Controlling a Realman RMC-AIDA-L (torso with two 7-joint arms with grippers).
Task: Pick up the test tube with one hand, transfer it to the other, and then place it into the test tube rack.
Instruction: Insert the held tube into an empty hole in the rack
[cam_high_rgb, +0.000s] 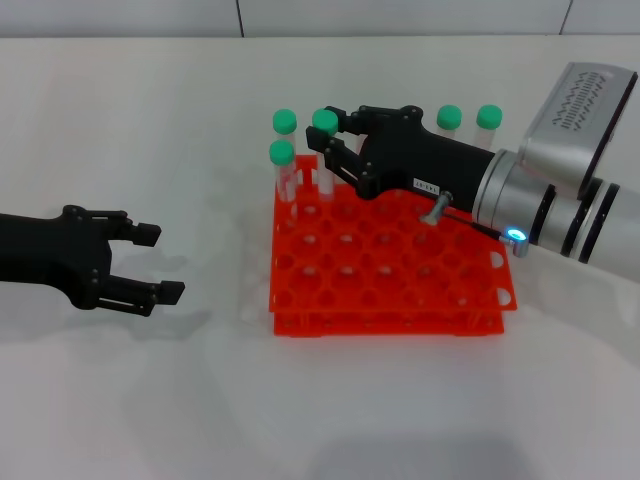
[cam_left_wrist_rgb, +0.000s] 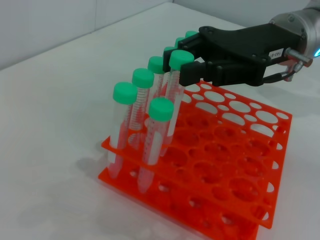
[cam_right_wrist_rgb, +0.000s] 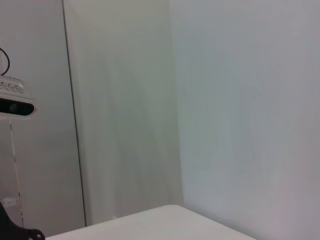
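Over on the left, the plain black two-fingered left gripper (cam_high_rgb: 165, 263) hovers low over the smooth white desk (cam_high_rgb: 150, 400), jaws spread wide and empty. Moving right, the bright orange-red plastic rack with its grid of round holes (cam_high_rgb: 385, 270) sits mid-desk, several green-capped clear tubes (cam_left_wrist_rgb: 125, 127) standing along its far and left edges. Above its far-left corner, the black right gripper with the small white label and silver wrist (cam_high_rgb: 335, 135) has its jaws clenched on the slender clear test tube with the green screw cap (cam_left_wrist_rgb: 176, 85), just under the cap. The left wrist view shows that tube's tip lowered into the rack; the head view also shows its body running down into the rack.
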